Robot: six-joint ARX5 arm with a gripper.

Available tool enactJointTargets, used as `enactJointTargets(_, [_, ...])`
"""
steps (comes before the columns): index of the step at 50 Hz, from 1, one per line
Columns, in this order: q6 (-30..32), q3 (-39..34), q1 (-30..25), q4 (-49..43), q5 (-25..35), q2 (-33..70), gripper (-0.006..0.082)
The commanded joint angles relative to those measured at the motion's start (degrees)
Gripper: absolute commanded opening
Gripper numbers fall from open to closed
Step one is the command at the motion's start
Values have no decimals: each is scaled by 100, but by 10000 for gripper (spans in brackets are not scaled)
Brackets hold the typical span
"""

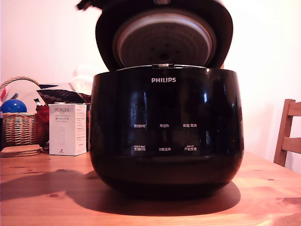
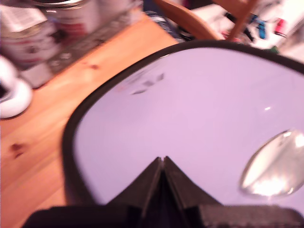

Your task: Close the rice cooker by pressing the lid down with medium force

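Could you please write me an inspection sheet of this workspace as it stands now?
Surface: wooden table, bare in front of the cooker.
Job's things: rice cooker upright; lid raised, partly open, inner plate showing.
Clutter: white box, wicker basket with blue ball, coasters, all at the exterior view's left.
Grippers: gripper over the lid's glossy top, jaws closed together, holding nothing.
Cables: nothing seen.
Surroundings: wooden chair at the exterior view's right; pale wall.
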Motion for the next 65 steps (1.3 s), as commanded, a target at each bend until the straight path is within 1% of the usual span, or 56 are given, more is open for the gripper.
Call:
enactJointTargets(1, [-66,-358,-46,146,-48,-264,-21])
enactJointTargets(2, [-221,-437,-44,199,-48,-321,-21])
enactJointTargets(9, [-396,-1172,-103,732,-50,-699,-21])
enactJointTargets(17, [-516,-1875,-345,1475,-210,-1012,-21])
enactJointTargets(28, [-514,-2483,-697,2170,-776,-1102,-21])
enactJointTargets(33, [-511,-2835,-750,2542,-1178,-1202,-21])
enactJointTargets(45, [-555,-3814,-920,3827,-1543,-1506,-21])
enactJointTargets(55, [-557,-4553,-1128,5021,-1567,-1506,-21])
enactJointTargets(60, [-575,-4857,-1250,5462,-1829,-1506,-21])
enactJointTargets(65, [-634,-5149,-1318,5917,-1961,-1506,-21])
